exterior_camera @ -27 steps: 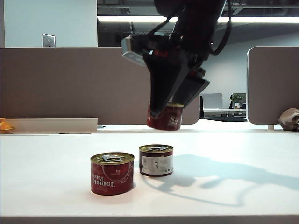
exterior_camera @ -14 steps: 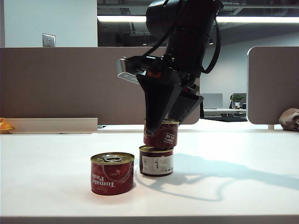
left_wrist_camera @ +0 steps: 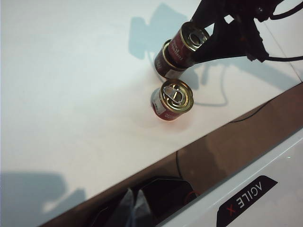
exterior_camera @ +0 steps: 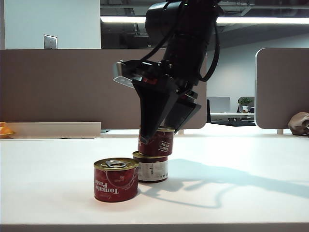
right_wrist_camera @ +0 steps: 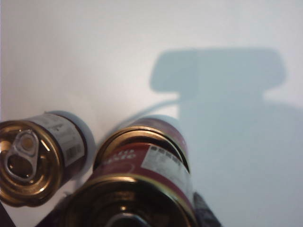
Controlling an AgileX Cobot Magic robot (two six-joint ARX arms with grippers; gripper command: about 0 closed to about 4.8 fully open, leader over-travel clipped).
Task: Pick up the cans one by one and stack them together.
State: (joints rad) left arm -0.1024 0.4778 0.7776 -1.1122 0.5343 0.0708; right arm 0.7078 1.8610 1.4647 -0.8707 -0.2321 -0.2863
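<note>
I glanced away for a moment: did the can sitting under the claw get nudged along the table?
Yes. The lower can slid left, toward the front can, under the right gripper.

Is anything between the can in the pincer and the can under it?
Nothing shows: the exterior view has the held can, tilted in the right pincer, resting on the lower can.

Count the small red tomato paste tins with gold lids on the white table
3. One red tomato-paste tin stands alone at the front; a second tin stands just behind it; the third tin, in the right gripper, sits tilted on that second one. None appear hidden.
</note>
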